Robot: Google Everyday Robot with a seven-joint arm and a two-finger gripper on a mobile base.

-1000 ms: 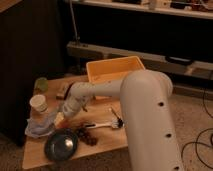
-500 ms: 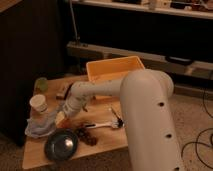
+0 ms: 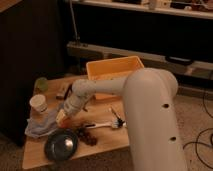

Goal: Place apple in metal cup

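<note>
Gripper [image 3: 62, 118] hovering low, apple [image 3: 69, 122] right against it.
I am not seeing the metal cup; grip state unclear, placing still pending.

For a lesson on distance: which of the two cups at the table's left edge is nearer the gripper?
The white cup, close to the gripper at the cloth; the green cup stands farther back.

Small round orange-red apple [image 3: 68, 123] low down at wooden table [image 3: 107, 136], left side, pressing against tip of white arm's gripper [image 3: 62, 118], gripper partly covering it.
</note>
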